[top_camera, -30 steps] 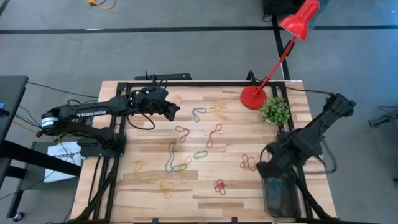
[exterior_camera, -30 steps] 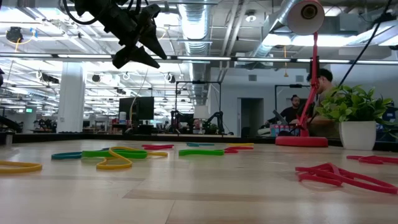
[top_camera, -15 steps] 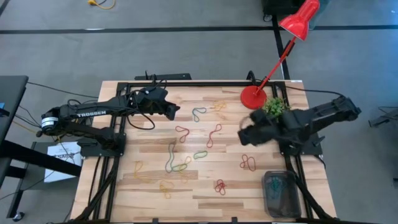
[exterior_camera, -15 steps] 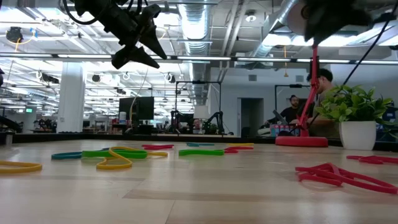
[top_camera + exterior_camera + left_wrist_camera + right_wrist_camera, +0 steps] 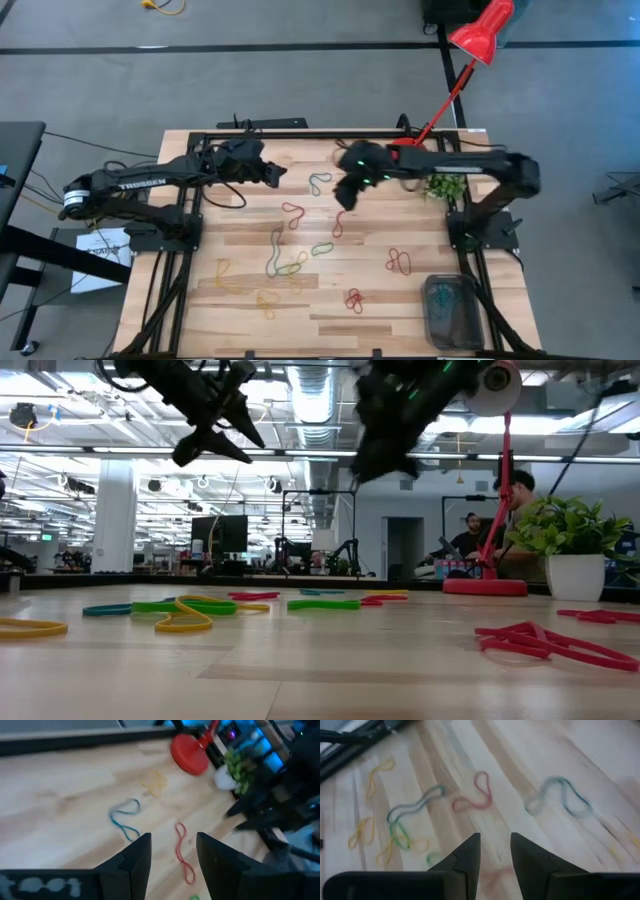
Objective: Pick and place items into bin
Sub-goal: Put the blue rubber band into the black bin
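Bin point(image 5: 452, 310) contents blur behind its dark translucent walls.

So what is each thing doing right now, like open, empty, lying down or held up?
Left gripper: jaws open, empty, raised over the table's far left part.
Right gripper: jaws apart, empty, raised above the long red rubber loop.
Small dark grey plastic bin: upright on the table, some bands inside.
Blue rubber loop: lying flat on the wood.
Red desk lamp: standing.
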